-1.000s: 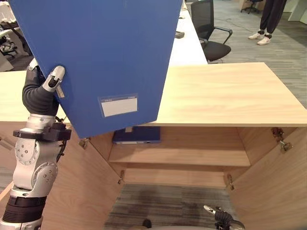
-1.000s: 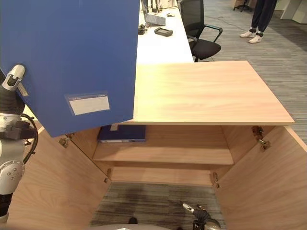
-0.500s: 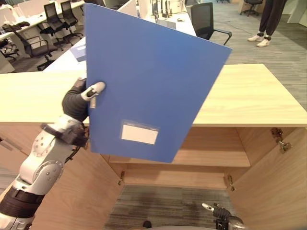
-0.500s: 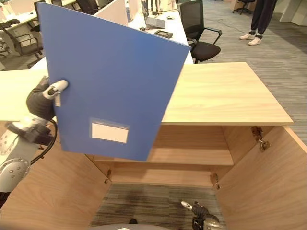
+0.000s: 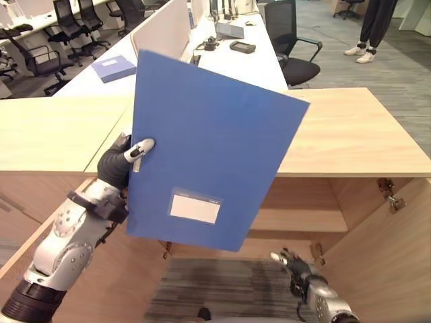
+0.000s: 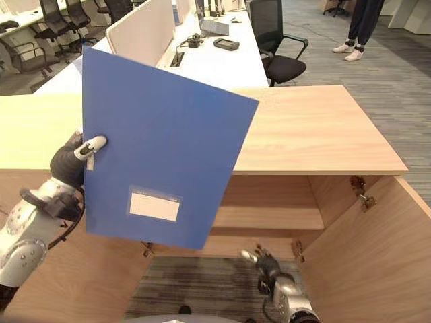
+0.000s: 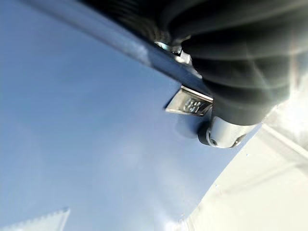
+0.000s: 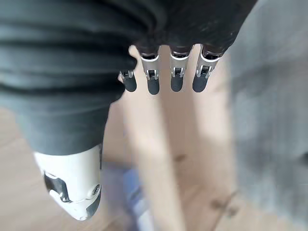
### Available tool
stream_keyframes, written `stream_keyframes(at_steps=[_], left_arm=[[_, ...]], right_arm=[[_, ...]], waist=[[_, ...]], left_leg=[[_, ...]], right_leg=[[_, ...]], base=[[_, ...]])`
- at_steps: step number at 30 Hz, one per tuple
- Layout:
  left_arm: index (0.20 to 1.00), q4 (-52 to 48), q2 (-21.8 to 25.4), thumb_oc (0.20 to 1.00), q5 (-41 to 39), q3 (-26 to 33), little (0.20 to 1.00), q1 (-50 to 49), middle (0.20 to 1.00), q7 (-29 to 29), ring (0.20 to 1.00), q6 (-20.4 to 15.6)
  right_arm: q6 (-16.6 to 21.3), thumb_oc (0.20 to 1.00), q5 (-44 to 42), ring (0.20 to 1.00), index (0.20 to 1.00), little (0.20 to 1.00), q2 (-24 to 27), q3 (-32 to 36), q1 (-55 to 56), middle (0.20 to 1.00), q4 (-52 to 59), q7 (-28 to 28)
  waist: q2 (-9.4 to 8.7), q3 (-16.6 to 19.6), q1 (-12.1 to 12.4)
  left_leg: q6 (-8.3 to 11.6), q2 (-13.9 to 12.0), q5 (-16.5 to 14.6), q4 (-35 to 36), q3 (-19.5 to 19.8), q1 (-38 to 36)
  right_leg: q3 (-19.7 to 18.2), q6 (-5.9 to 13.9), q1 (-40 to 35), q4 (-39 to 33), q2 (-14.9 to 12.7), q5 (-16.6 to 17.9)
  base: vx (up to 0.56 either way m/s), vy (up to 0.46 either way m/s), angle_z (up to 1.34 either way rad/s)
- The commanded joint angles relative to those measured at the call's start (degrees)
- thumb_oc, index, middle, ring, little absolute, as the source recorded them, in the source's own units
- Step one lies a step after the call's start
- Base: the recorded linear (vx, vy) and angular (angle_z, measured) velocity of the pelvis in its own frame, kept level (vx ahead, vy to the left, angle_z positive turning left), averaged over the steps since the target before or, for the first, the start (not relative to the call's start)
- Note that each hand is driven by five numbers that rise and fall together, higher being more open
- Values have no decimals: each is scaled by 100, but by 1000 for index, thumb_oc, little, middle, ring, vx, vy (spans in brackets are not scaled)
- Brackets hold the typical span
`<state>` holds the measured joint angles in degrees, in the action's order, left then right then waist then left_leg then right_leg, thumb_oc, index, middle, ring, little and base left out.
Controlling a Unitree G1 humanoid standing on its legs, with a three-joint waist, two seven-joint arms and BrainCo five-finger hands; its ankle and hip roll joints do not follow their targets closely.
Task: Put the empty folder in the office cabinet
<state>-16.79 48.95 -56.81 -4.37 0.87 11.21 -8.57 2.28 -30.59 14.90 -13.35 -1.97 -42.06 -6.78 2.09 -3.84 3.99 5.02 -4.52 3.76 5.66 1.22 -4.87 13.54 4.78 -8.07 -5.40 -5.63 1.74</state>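
A large blue folder [image 5: 209,141] with a white label hangs tilted in front of the open office cabinet [image 5: 350,131], covering the left part of its opening. My left hand [image 5: 118,165] grips the folder's left edge, thumb [image 7: 222,135] pressed on the front cover [image 7: 86,144]. The wooden shelf [image 5: 306,220] inside the cabinet shows to the right of the folder. My right hand [image 5: 294,264] is low in front of the cabinet, below the shelf, holding nothing, with its fingers [image 8: 163,79] straight.
Both cabinet doors stand open, the right door [image 5: 387,259] at the lower right. Behind the cabinet is a long white desk [image 5: 222,57] with small devices and another blue folder [image 5: 113,67]. A black office chair [image 5: 296,40] and a person's legs [image 5: 369,30] are at the back right.
The folder has come down and away from the camera, and now hangs tilted before the cabinet opening. My right hand has risen from the bottom edge. The view has barely shifted.
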Motion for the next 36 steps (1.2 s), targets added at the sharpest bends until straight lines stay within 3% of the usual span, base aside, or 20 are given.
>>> stream_keyframes(at_steps=[1,13,24,36], left_arm=[[200,5,2,200,142,376,200,503,200,156,200,-280],[200,392,-352,200,760,548,200,309,200,813,200,-87],[200,361,-467,200,981,510,200,610,200,1125,200,-78],[200,369,-512,200,1281,647,200,956,200,995,200,-234]], right_arm=[[138,1000,-488,1000,1000,1000,289,-138,-302,1000,457,-441],[-261,1000,-1637,1000,1000,1000,1185,-6,-200,1000,2482,-1708],[-541,1000,-2040,1000,1000,1000,1171,-610,-496,1000,3225,-2341],[-543,1000,-1901,1000,1000,1000,1054,-916,-854,1000,3603,-2439]], waist=[[-76,-204,46],[-140,-154,-12],[-170,-137,-7],[-214,-97,40]], left_leg=[[361,-402,-574,-66,-89,-332],[380,-415,-562,-66,-120,-335],[401,-434,-531,-66,-138,-294],[402,-467,-523,-66,-222,-278]], right_leg=[[24,492,-193,134,-385,-310],[51,509,-190,127,-400,-299],[24,514,-165,99,-396,-272],[-19,506,-120,48,-357,-246]], base=[[0,0,0],[0,0,0],[0,0,0],[-1,-3,-2]])
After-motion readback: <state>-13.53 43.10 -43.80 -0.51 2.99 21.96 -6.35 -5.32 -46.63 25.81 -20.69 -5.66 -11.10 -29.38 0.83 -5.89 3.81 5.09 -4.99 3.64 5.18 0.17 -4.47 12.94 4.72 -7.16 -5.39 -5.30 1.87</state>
